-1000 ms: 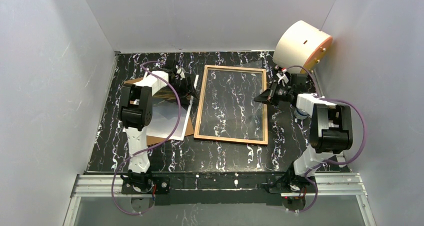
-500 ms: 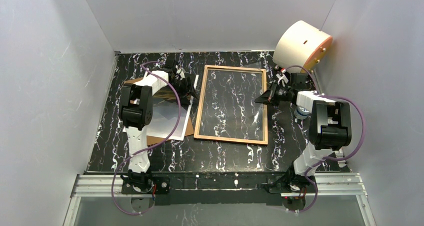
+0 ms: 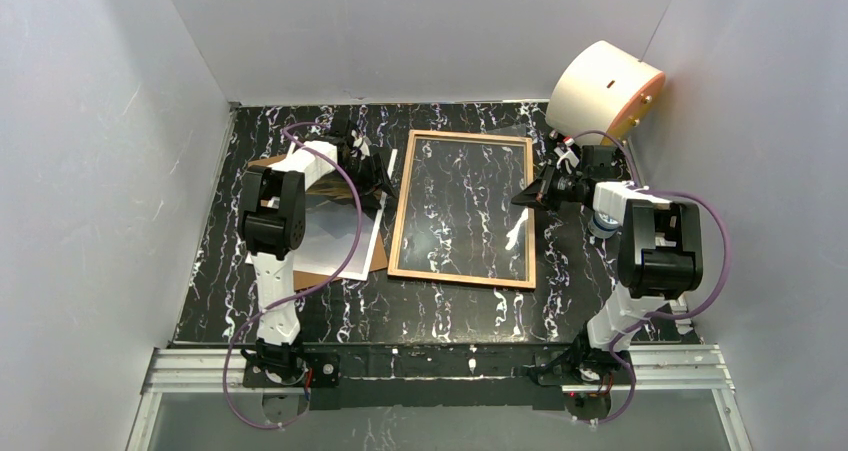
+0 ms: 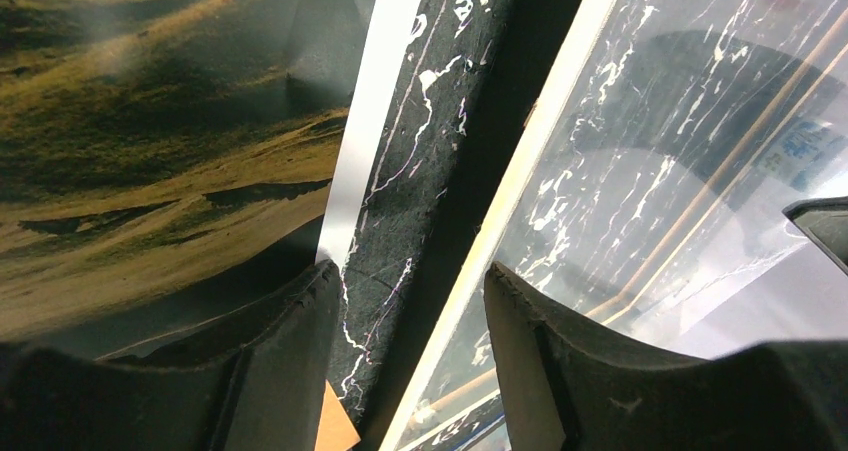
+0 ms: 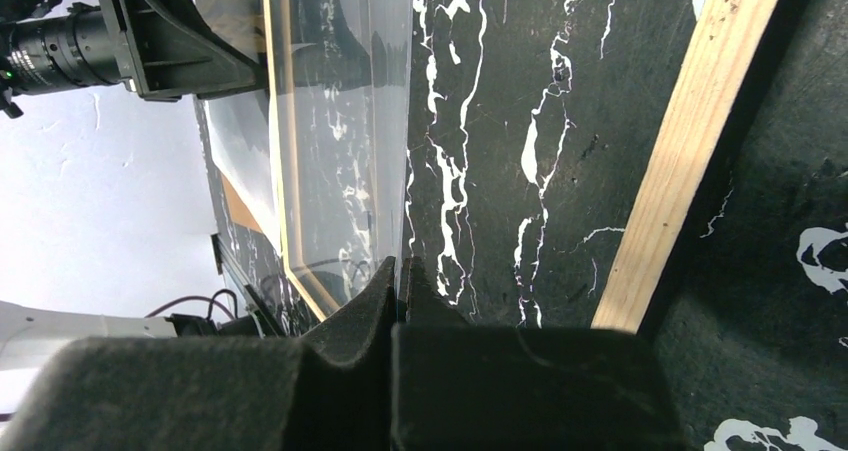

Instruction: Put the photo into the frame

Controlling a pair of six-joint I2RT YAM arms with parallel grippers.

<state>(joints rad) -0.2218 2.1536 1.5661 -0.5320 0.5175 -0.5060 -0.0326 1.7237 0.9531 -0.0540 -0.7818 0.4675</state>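
Observation:
The frame (image 3: 396, 221) lies flat mid-table, light wood face up. My right gripper (image 3: 526, 193) is shut on the right edge of its clear pane (image 3: 470, 206) and holds that edge tilted up off the wooden rail (image 5: 690, 141). In the right wrist view the fingertips (image 5: 400, 263) pinch the thin pane (image 5: 340, 121). The photo (image 3: 330, 226) lies left of the frame, with golden-brown hills and a white margin (image 4: 150, 121). My left gripper (image 3: 383, 186) is open and empty, low over the strip of table between the photo's right edge and the frame's left rail (image 4: 520, 171); its jaws (image 4: 412, 271) straddle that strip.
A brown backing board (image 3: 262, 163) lies under the photo; its corner shows in the left wrist view (image 4: 335, 431). A cream cylinder (image 3: 603, 89) leans at the back right corner. Grey walls close in the black marbled table (image 3: 450, 311) on three sides.
My right gripper has moved the pane's right edge slightly, and a bright reflection now shows near its lower right. The left arm has not moved.

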